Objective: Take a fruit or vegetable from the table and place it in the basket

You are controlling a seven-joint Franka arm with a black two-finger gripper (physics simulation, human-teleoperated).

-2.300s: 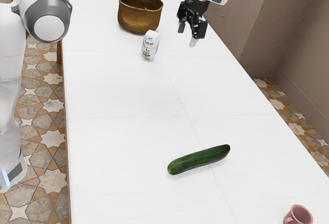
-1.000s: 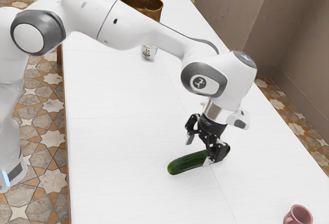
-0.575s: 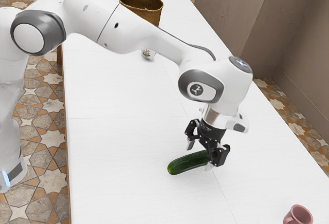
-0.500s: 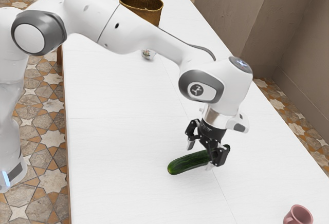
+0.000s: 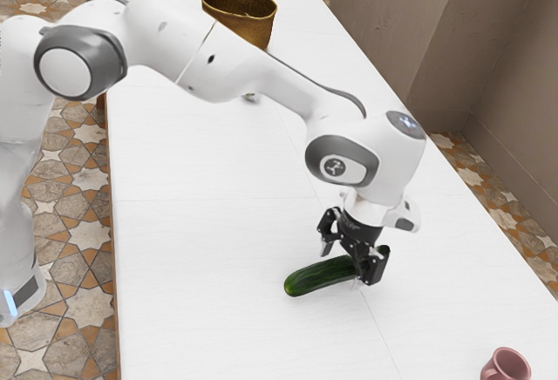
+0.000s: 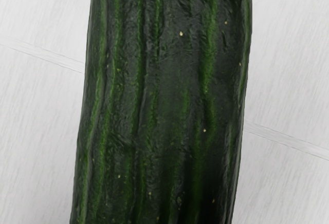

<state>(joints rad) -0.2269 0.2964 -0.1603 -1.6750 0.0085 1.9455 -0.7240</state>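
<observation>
Fingers spread about a cucumber point(image 5: 316, 276), the black tool point(image 5: 342, 267) straddles it low over the white worktop point(image 5: 200, 223), having descended from near the basket point(image 5: 259, 30); the cucumber lies unmoved.

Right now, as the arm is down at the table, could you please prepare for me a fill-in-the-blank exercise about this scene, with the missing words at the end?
1. The gripper is at the cucumber, whose skin is dark ____.
2. The cucumber lies on the white ____.
3. The cup is ____ in colour.
4. The cucumber is not yet in the brown ____.

Missing words: green; table; pink; basket.
</observation>
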